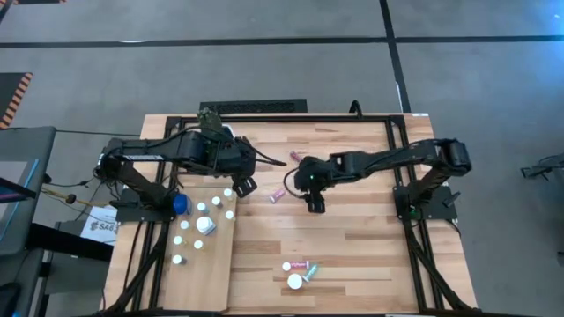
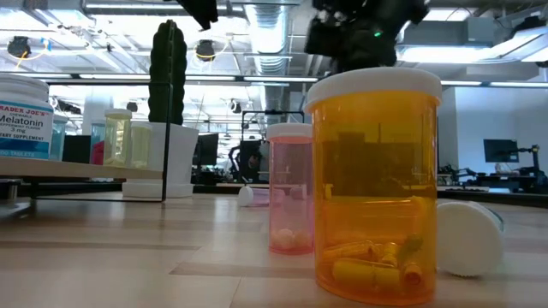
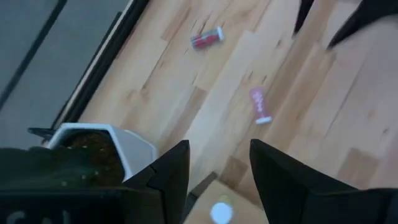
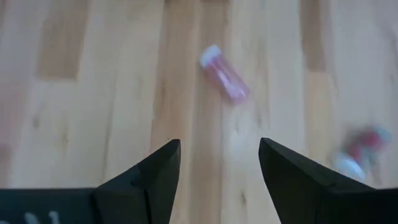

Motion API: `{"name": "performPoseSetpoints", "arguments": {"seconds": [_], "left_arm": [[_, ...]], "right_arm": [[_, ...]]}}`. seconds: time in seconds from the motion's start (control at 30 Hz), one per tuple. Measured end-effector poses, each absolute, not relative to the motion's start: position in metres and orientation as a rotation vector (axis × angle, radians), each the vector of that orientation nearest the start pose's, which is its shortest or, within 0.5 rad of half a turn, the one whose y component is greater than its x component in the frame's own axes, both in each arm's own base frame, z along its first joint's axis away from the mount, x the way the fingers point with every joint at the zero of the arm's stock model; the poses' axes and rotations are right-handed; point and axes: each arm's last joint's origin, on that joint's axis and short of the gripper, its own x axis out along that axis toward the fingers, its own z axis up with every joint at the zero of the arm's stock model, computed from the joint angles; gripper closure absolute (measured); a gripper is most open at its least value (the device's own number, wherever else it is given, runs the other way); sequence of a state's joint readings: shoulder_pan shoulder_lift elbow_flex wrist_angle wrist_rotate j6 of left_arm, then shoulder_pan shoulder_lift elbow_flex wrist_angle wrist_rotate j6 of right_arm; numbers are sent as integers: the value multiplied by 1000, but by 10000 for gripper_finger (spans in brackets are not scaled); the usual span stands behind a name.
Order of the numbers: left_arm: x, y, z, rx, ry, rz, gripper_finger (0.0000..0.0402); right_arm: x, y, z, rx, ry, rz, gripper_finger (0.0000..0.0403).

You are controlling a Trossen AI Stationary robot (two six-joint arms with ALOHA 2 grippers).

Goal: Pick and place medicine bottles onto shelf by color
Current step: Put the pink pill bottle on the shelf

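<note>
From above, the left gripper [image 1: 249,185] sits by the shelf [image 1: 220,255], where capped bottles [image 1: 201,208] stand; the right gripper [image 1: 315,205] hangs mid-table near a fallen pink bottle [image 1: 277,195]. Table level: an amber bottle [image 2: 375,184] looms upright. Both wrist views show fingers [image 3: 168,171] partly open, holding nothing.

White bottle [image 2: 23,115] label: "Trader Joe's Melatonin", probably.

Plank tabletop [image 1: 352,238], pale shelf board [image 1: 207,264] raised above it under the left gripper [image 1: 249,185]. Pink bottle [image 1: 277,195] on its side between both grippers, another [image 1: 295,156] beyond the right gripper [image 1: 315,205]. Bottle cluster [image 1: 300,273] near the front edge.
</note>
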State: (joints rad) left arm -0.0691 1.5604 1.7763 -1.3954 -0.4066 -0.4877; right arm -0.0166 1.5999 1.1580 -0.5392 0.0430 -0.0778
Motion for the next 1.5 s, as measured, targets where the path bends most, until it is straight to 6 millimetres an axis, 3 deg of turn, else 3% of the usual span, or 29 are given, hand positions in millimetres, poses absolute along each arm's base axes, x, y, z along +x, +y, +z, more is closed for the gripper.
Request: {"name": "performPoseSetpoints", "arguments": {"seconds": [0.3,0.57,0.73,0.87,1.03,1.3,1.5], "left_arm": [[279,-20,391,-244,997,618,246],[277,-29,391,-299,983,639,246],[275,-32,390,-320,995,653,246],[274,-34,390,-321,1009,652,246],[272,-34,389,-312,1023,656,246],[269,-34,389,-307,1044,667,246],[269,-34,388,-302,1054,672,246]], "right_arm": [[343,-45,232,-108,875,106,163],[372,-65,198,-117,889,106,163],[392,-67,171,-125,978,147,163],[404,-66,160,-119,1030,202,163],[417,-63,155,-171,967,241,163],[418,-64,130,-160,1034,257,163],[420,-65,126,-156,1035,254,180]]}}
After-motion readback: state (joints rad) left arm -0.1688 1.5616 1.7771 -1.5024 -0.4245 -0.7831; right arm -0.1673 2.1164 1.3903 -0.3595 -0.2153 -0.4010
